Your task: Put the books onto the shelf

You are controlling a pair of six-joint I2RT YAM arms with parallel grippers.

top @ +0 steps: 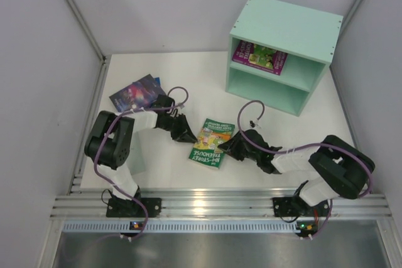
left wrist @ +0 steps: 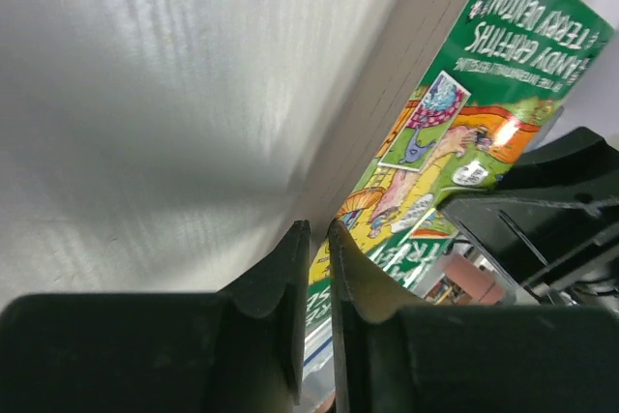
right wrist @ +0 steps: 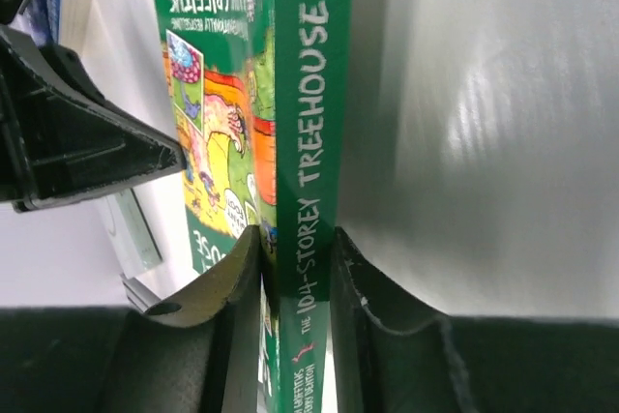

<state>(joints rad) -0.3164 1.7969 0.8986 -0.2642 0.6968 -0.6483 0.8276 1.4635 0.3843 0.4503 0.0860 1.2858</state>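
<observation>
So far one of the four books looks shelved. The white tabletop [top: 188, 73] carries the mint-green shelf [top: 286, 26], well beyond the right gripper [right wrist: 296, 239] and a little to its right. The shelf's upper compartment holds the purple-and-green book [top: 259, 56] lying flat, while its lower compartment shows nothing inside from above.

The green book [top: 211, 142] sits between the two grippers, its spine at the right gripper and its opposite long edge towards the left gripper [left wrist: 316, 229]. The dark blue-purple book [top: 133, 94] lies on the tabletop just beyond and to the left of the left gripper, untouched. I cannot pick out the fourth book with any certainty. By my reckoning, at least the green and dark books are left to place.

The overhead view gives the layout but not the grip. The right wrist view settles that: the right gripper is clenched on the green book's spine, one finger on each cover, near the start of the title lettering. It also shows the left gripper's black tip right up against the front cover. The left wrist view shows the book's pale page edge and bowed cover, which neither other view reveals. There the left gripper has its fingers nearly together, with only a slim gap and nothing clearly between them. The book's edge lies just past its fingertips.
</observation>
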